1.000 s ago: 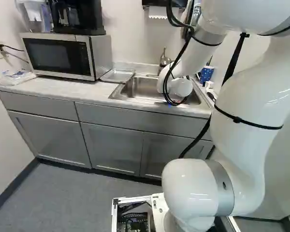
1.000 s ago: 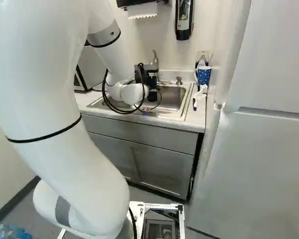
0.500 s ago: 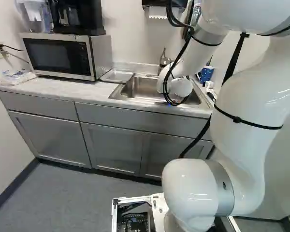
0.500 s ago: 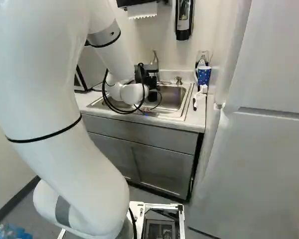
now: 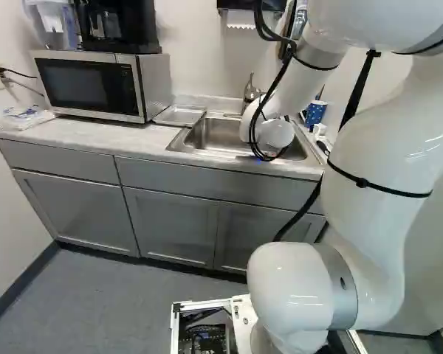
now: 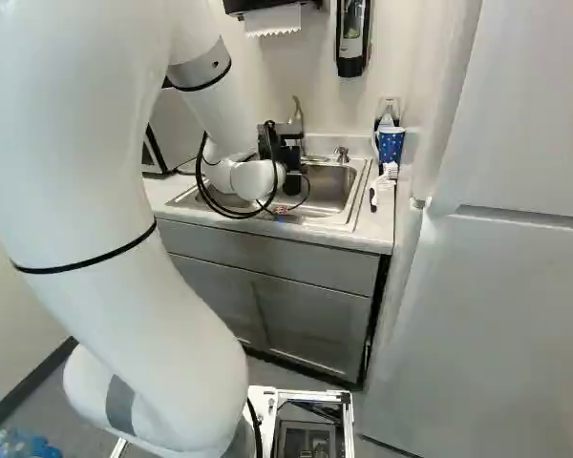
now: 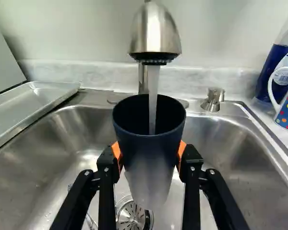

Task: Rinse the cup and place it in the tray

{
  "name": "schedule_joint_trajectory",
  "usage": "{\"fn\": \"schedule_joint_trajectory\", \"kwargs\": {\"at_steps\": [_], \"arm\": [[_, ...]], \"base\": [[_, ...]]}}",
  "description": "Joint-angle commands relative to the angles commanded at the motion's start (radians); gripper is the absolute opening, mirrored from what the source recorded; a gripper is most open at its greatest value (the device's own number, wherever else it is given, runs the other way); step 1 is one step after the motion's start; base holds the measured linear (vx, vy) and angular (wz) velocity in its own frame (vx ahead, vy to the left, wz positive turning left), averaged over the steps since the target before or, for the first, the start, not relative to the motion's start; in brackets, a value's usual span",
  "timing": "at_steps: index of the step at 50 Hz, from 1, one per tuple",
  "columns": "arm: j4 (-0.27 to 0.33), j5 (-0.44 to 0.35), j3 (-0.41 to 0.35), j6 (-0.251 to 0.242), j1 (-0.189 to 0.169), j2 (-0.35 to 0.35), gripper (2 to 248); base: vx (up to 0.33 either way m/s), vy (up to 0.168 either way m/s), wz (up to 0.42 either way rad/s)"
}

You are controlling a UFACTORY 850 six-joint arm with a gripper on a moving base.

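Part of my black gripper (image 6: pixel 292 172) shows over the sink in the right base view, its fingers hidden there. In the wrist view my gripper (image 7: pixel 150 155) is shut on the cup (image 7: pixel 149 143), orange pads pressing from both sides. The cup is dark at the top and fades to pale below; it stands mouth up above the sink drain. Water from the faucet (image 7: pixel 155 33) falls into its open mouth. The metal tray (image 5: pixel 179 115) lies on the counter between microwave and sink, and beside the basin in the wrist view.
The steel sink (image 7: pixel 230 143) surrounds the cup below. A soap pump (image 7: pixel 212 99) stands behind its rim. Right of the sink are a dotted blue mug (image 6: pixel 390 145), a bottle and a white brush (image 6: pixel 383 182). The microwave (image 5: pixel 96 85) and fridge (image 6: pixel 497 286) flank the area.
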State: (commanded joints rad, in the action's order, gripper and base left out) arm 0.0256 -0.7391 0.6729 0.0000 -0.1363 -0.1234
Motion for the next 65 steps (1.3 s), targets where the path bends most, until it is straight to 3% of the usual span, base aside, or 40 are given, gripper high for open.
{"fn": "schedule_joint_trajectory", "kwargs": {"at_steps": [65], "arm": [[0.000,0.000,0.000,0.000,0.000,0.000,125]], "base": [[0.000,0.000,0.000]]}}
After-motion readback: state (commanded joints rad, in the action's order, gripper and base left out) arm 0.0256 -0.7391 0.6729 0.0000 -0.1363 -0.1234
